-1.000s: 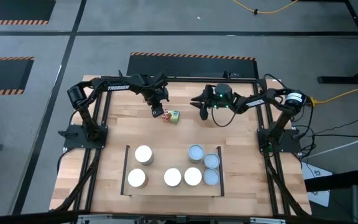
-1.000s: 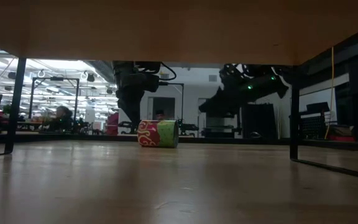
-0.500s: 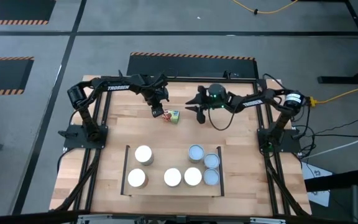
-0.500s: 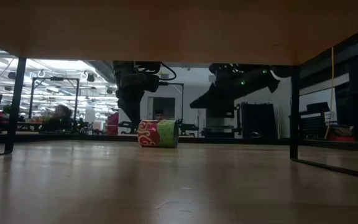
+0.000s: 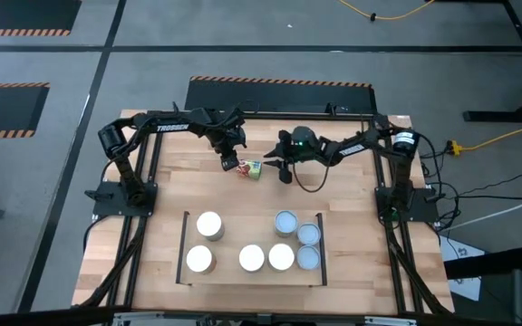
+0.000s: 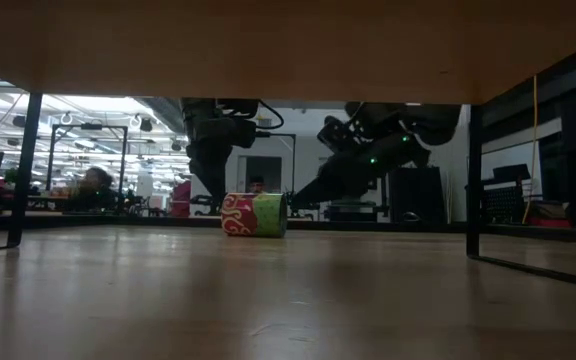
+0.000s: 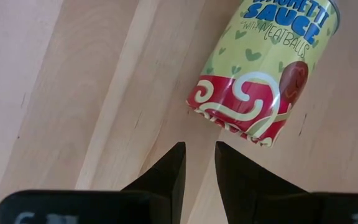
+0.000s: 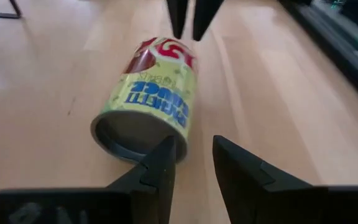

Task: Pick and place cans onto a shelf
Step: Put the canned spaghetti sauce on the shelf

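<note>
Seven cans (image 5: 251, 258) stand on the shelf (image 5: 234, 231) near the tabletop's front edge; the eighth, the red-green-yellow can (image 5: 251, 168), lies tipped toward the back edge. Left hand (image 5: 230, 163) and right hand (image 5: 277, 166) flank it, both slightly parted, gripping nothing

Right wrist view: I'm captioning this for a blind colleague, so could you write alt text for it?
A red, green and yellow can lies on its side on the light-wood table, its open round end towards the camera. The right gripper hovers just short of it, fingers a narrow gap apart and holding nothing. Beyond the can, the left gripper points down at its far end.
</note>
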`<state>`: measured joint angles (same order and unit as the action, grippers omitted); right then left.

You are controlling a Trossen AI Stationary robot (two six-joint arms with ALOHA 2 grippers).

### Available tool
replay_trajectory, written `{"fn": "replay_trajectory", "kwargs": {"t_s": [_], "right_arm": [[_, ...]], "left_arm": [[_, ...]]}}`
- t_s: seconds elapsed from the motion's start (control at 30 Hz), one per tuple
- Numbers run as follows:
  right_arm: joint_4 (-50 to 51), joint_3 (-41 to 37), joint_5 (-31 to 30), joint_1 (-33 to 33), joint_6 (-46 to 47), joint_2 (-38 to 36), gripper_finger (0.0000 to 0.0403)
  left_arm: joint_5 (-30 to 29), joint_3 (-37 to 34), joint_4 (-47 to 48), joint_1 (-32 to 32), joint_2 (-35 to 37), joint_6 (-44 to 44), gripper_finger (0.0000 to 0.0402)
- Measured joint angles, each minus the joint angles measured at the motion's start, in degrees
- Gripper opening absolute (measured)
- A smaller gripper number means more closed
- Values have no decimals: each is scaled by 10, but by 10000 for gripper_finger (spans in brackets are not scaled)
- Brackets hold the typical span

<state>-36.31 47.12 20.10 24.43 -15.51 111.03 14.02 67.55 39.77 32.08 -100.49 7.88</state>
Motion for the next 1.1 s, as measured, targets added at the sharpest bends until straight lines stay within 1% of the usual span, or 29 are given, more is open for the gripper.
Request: {"fn": "replay_trajectory", "kwargs": {"t_s": [0.1, 0.2, 0.63, 0.83, 0.93, 1.0, 1.1], "right_arm": [[8, 25, 30, 0, 0, 23, 113], [21, 40, 39, 0, 0, 38, 113], [17, 56, 40, -7, -3, 43, 113], [15, 56, 38, -22, -45, 43, 113], [14, 56, 22, -27, -46, 43, 113], [14, 56, 21, -27, -46, 43, 113], [14, 56, 20, -27, -46, 43, 113]], "left_arm": [[0, 0, 0, 0, 0, 0, 80], [0, 0, 0, 0, 0, 1, 80], [1, 0, -16, 0, 0, 2, 80], [4, 0, -30, -3, 0, 1, 80], [3, 0, -31, -7, 0, 1, 80], [-4, 0, -34, -10, 0, 1, 80], [-31, 0, -37, -18, 0, 0, 80]]}}
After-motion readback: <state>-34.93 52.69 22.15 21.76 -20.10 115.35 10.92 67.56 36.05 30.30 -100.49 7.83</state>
